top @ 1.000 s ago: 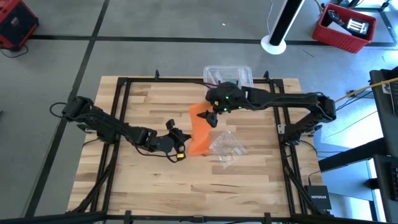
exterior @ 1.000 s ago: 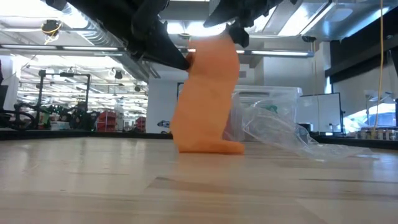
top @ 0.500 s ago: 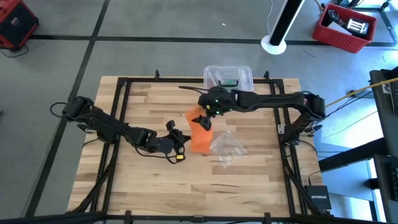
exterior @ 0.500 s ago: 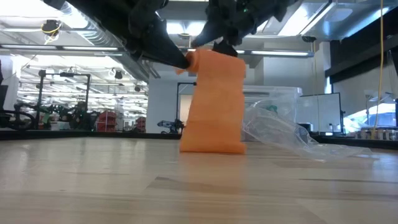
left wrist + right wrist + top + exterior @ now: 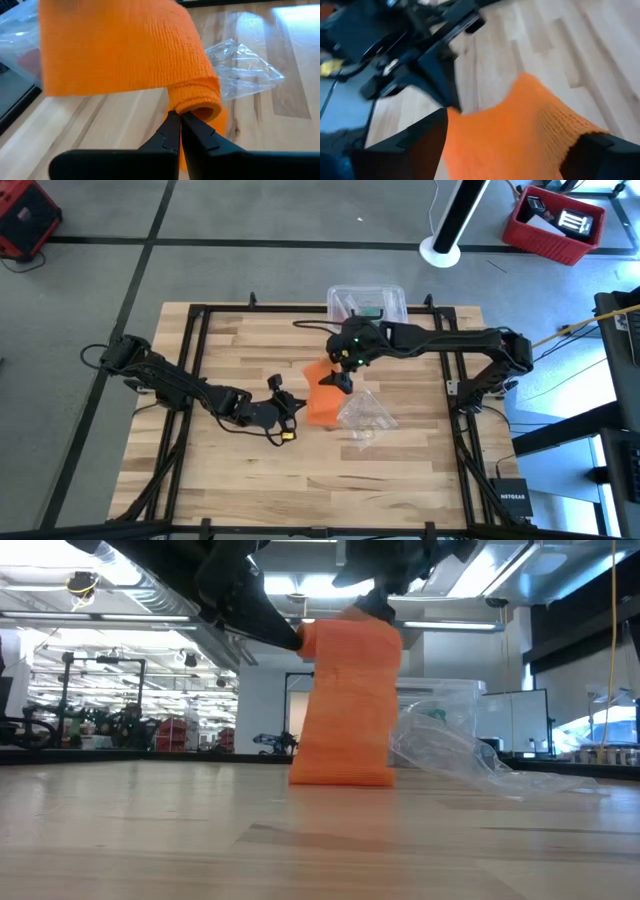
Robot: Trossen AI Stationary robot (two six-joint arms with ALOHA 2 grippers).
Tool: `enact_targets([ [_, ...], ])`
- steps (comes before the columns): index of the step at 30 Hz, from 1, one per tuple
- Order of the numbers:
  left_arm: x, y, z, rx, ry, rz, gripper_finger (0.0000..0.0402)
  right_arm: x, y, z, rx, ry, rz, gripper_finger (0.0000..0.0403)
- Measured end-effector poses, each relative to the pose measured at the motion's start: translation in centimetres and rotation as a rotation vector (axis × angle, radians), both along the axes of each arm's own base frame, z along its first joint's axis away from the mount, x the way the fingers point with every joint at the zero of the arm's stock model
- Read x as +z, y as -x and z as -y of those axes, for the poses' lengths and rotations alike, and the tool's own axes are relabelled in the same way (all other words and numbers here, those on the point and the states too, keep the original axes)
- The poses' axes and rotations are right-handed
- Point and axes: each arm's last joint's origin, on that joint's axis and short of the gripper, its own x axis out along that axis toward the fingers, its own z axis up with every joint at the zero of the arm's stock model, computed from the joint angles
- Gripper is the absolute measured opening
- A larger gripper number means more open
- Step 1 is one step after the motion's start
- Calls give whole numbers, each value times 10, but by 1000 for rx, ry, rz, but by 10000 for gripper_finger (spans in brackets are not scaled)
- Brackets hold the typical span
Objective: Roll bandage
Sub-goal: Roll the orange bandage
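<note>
The bandage (image 5: 322, 398) sits mid-surface, a bright orange band partly lifted off the wood, w/ its lower end resting on the surface just left of a crumpled clear wrapper (image 5: 364, 417). The left claw (image 5: 180, 129), reaching in from the left, is pinched together on one end of the fabric, where a small curl has formed around its tips — the start of a roll, judging by the left wrist view. The right claw (image 5: 340, 375) hangs over the far end of the band; its fingers stand apart w/ the orange cloth between them, and whether they actually grip it can't be told. A clear plastic box (image 5: 367, 302) sits at the far edge. Progress looks early: approx. one turn wound, most of the length loose and unrolled, so nearly all the winding is left.
</note>
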Motion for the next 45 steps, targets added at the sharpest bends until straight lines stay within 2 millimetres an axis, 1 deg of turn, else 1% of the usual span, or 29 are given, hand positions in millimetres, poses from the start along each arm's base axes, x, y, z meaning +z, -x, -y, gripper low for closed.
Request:
enact_targets([
  [3,1,-1,-1,-11,-29,-5,0,2,5,-2,31,10,-17,317],
  [6,1,-1,-2,-11,-38,-10,0,2,5,-1,25,17,-12,317],
  [10,1,-1,-2,-11,-32,-9,0,7,-5,2,-88,90,78,317],
  [13,1,-1,-2,-13,-28,-7,0,4,-12,1,-83,94,107,317],
  [16,0,-1,-2,-8,-18,-6,0,0,-15,-1,-39,62,107,317],
  [18,0,0,-2,-4,-11,-10,0,-5,-13,-2,-28,47,54,317],
  [20,0,0,-2,-4,-11,-9,0,-8,-4,-3,-13,40,-45,317],
  [21,0,-1,-2,-6,-15,-10,0,-6,1,-3,0,45,-92,317],
  [22,0,-1,-2,-10,-23,-10,0,0,5,-4,5,52,-99,317],
  [24,0,-1,-4,-10,-34,-13,0,16,8,-4,-9,73,-29,317],
  [26,0,-2,-6,-8,-40,-14,0,25,5,-8,-9,75,53,317],
  [32,0,-2,-5,-5,-32,-11,0,27,0,-8,-60,123,96,317],
  [35,0,-2,-4,-8,-28,-9,0,21,-8,-5,-124,142,120,317],
  [39,0,-1,-3,-2,-15,-10,0,12,-6,-11,-25,65,44,317],
  [42,-2,1,-2,7,6,-23,0,16,2,-13,-5,44,-34,317],
  [43,-3,1,-2,9,10,-28,0,20,1,-12,-19,57,-14,317],
  [45,-4,1,-3,16,10,-37,0,32,-6,-9,-75,110,125,317],
])
